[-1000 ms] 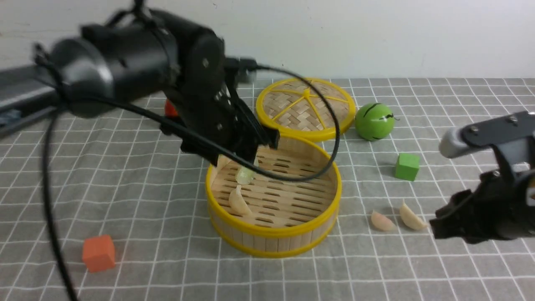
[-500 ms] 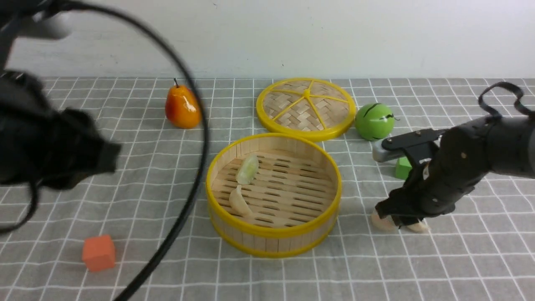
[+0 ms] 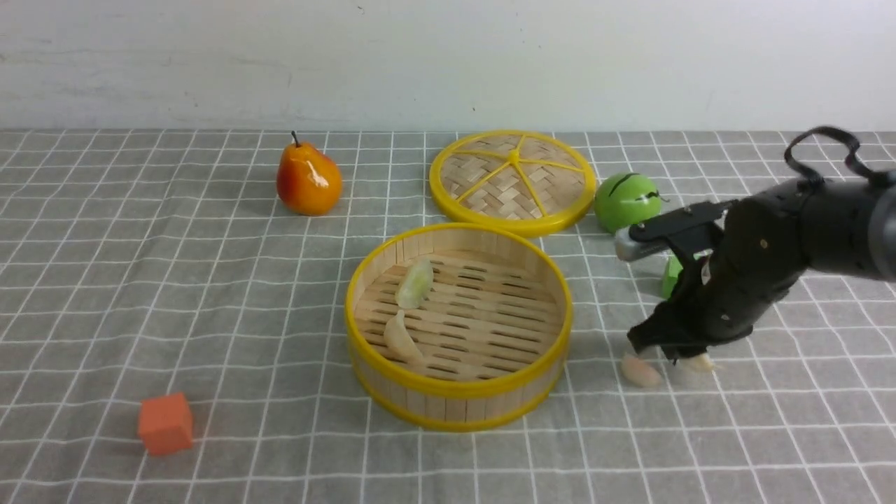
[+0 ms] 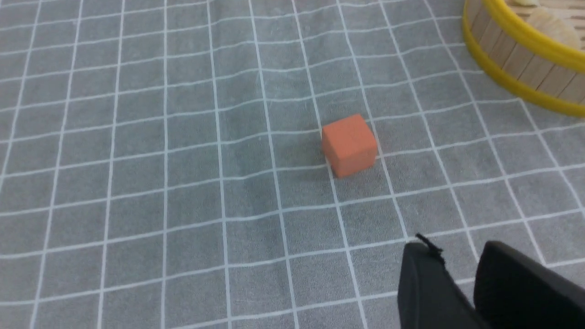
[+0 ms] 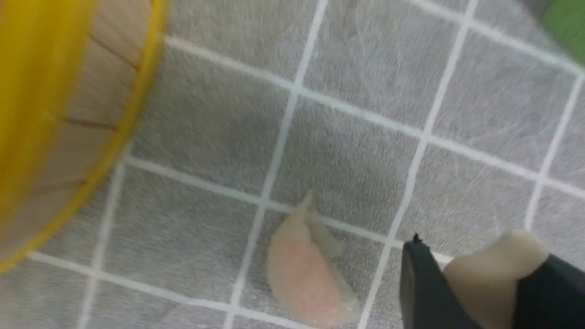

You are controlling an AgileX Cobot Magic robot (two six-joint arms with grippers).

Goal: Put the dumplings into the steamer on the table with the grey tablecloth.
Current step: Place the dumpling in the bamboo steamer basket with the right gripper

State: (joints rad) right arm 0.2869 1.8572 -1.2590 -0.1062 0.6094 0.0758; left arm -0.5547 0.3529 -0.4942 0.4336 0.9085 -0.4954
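Nearest us, a small orange cube (image 3: pixel 165 423) sits on the grey tablecloth (image 3: pixel 210 280), whose thin white grid covers the table (image 3: pixel 770 455). In the left wrist view the left gripper (image 4: pixel 452 242) hangs near that cube, its black fingers (image 4: pixel 425 283) drawn close with only a slit between them, grasping nothing.

Further in stands the round bamboo steamer (image 3: pixel 458 388) with yellow rims. On its slatted floor lie a cream-white dumpling (image 3: pixel 402 339) and, behind it, a pale green dumpling (image 3: pixel 415 283).

To its right, outside the basket, the right gripper (image 3: pixel 682 353) is clenched on a second cream-white dumpling (image 5: pixel 496 260), low over the cloth; we cannot tell whether it touches. A pinkish dumpling (image 3: pixel 640 371) lies just beside it.

Behind the arm a green cube (image 3: pixel 670 276) is partly hidden. Farthest back are a glossy orange pear (image 3: pixel 308 180), a flat woven lid (image 3: pixel 512 180) with yellow spokes, and a green ball (image 3: pixel 625 199).
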